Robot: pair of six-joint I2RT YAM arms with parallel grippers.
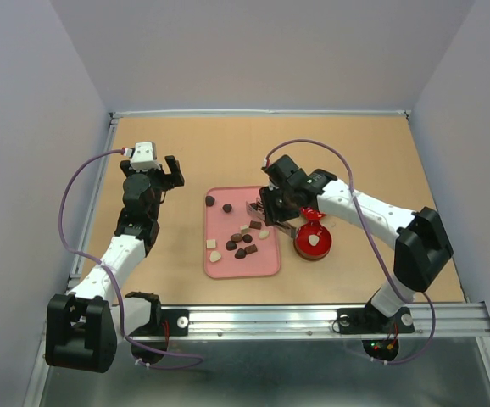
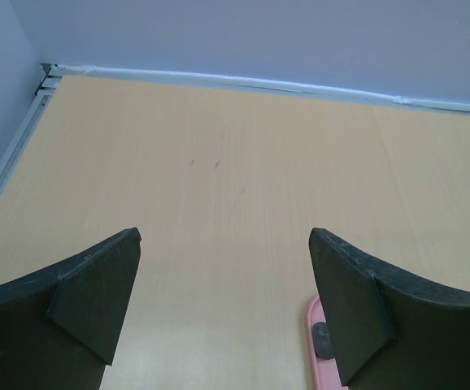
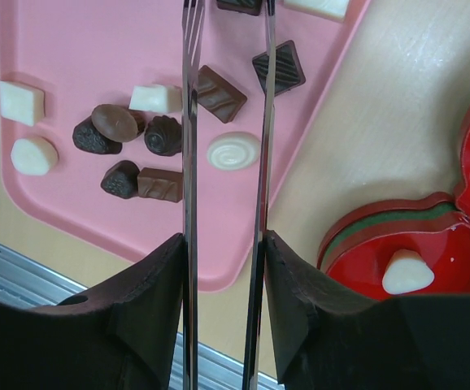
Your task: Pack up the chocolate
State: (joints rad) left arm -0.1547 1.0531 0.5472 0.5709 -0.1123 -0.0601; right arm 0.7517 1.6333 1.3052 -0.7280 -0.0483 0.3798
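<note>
Several chocolates (image 1: 241, 242), brown and cream-white, lie loose on the pink tray (image 1: 266, 264). One cream piece (image 1: 314, 239) sits inside the open red tin (image 1: 300, 250) just right of the tray. My right gripper (image 1: 272, 206) hovers over the tray's right edge, shut on metal tongs (image 3: 189, 162). In the right wrist view a cream swirl chocolate (image 3: 234, 151) shows between the two tong arms, and the tong tips run out of frame. My left gripper (image 1: 169, 174) stands open over bare table left of the tray, holding nothing.
The tin's red lid (image 1: 311, 214) rests just behind the tin. One dark chocolate (image 2: 323, 340) lies near the tray corner (image 2: 318, 366), beside my left gripper's (image 2: 223, 276) right finger. White walls close the table at back and sides; a metal rail runs along the near edge.
</note>
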